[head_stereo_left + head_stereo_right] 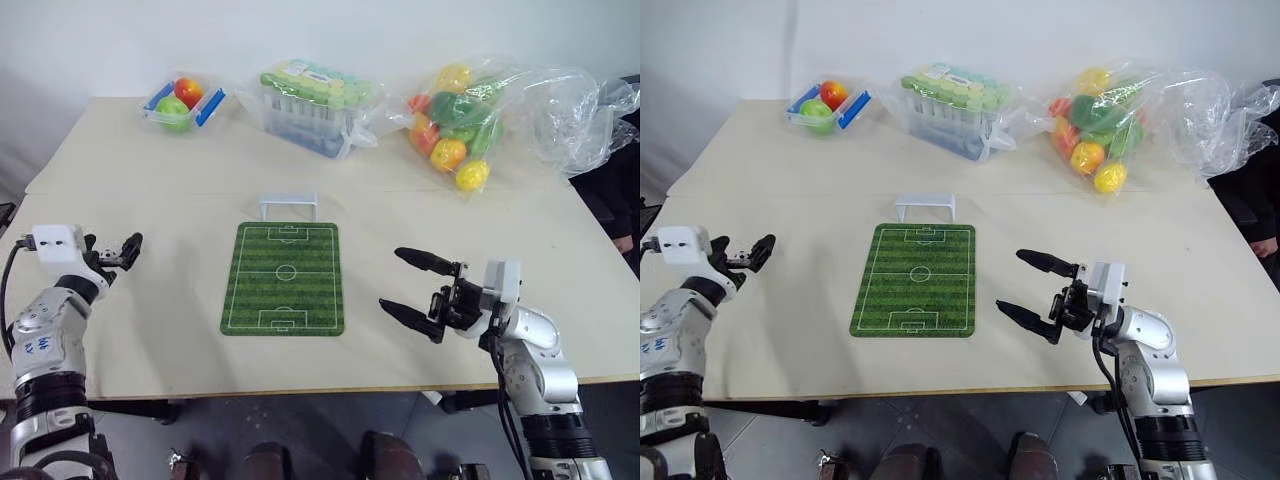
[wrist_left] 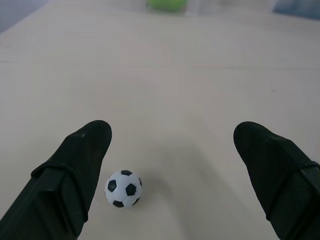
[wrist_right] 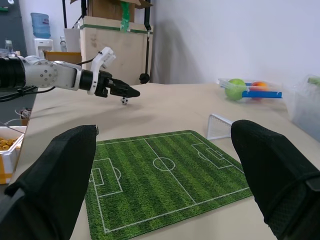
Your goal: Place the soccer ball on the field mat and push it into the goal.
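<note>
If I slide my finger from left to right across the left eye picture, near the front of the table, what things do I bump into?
Left claw → field mat → right claw. Both claws are open.

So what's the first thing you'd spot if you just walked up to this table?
The flat green striped field mat with white pitch lines in the middle of the table, with a small white plastic goal at its far end. Then the tiny black-and-white soccer ball on the bare tabletop between the left gripper's open black fingers, and the colourful toy fruits in a clear plastic bag at the back.
</note>
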You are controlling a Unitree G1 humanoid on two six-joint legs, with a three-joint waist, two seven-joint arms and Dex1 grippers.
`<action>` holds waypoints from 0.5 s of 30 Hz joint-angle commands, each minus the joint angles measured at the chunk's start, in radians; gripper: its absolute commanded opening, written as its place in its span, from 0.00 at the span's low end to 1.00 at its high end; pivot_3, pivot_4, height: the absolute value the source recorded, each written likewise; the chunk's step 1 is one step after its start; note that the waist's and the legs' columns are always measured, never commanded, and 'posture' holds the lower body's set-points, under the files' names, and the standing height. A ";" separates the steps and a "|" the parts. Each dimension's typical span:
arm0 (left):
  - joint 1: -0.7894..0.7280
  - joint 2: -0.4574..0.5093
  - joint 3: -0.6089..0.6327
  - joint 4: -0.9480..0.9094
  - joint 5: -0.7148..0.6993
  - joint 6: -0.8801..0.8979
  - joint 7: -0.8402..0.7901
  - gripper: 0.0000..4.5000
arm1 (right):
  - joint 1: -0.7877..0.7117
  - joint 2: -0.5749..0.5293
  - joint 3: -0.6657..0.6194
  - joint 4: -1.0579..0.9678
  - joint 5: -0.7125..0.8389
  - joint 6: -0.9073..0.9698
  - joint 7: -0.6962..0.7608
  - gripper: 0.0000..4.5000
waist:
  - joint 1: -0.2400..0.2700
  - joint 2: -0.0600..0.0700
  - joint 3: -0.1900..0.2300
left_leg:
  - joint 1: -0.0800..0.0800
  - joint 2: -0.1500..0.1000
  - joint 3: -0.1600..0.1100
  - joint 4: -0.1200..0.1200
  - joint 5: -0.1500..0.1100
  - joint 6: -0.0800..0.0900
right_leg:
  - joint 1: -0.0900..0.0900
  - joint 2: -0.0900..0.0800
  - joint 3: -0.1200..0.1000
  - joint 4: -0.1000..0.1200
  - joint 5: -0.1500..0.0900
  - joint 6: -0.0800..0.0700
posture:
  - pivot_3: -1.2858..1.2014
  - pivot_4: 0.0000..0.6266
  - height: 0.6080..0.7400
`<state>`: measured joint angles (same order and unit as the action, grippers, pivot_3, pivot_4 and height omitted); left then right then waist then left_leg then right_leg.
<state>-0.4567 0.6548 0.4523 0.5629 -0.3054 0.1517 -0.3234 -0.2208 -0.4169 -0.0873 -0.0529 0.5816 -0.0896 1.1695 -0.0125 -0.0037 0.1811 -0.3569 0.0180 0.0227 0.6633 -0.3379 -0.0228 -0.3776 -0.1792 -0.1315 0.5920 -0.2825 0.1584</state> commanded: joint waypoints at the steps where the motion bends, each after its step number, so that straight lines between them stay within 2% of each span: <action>1: -0.028 0.039 0.004 0.061 0.036 -0.065 0.013 0.99 | 0.019 0.009 -0.006 -0.053 0.003 -0.016 -0.025 1.00 | 0.000 0.000 0.000 | 0.000 0.000 0.000 0.000 0.000 0.000 | 0.000 0.000 0.000 0.000 0.000 0.000 | 0.52 0.24 1.00; 9: -0.056 0.034 0.001 0.165 0.034 -0.092 -0.022 0.99 | 0.038 0.017 -0.009 -0.062 -0.008 -0.028 -0.057 1.00 | 0.010 0.000 0.000 | 0.000 0.000 0.000 0.001 0.000 0.000 | 0.000 0.000 0.000 0.001 0.000 0.000 | 0.52 0.24 1.00; 12: -0.074 0.027 -0.005 0.192 0.036 -0.096 -0.025 0.85 | 0.040 0.016 -0.007 -0.061 -0.007 -0.033 -0.059 1.00 | 0.013 -0.001 0.000 | 0.000 0.000 0.000 0.001 0.000 0.000 | 0.000 0.000 0.000 0.001 0.000 0.000 | 0.52 0.24 1.00; 15: -0.087 0.026 -0.021 0.221 0.047 -0.100 -0.037 0.64 | 0.039 0.015 -0.003 -0.073 -0.004 -0.027 -0.067 1.00 | 0.012 -0.001 0.000 | 0.000 0.000 0.000 0.001 0.000 0.000 | 0.000 0.000 0.000 0.001 0.000 0.000 | 0.52 0.24 1.00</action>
<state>-0.5310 0.6692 0.4306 0.7847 -0.2668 0.0760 -0.3538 -0.1834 -0.4032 -0.0862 -0.0754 0.5692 -0.1077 1.1096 -0.0010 -0.0043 0.1809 -0.3568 0.0180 0.0229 0.6645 -0.3379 -0.0228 -0.3775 -0.1795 -0.1313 0.5931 -0.2824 0.1586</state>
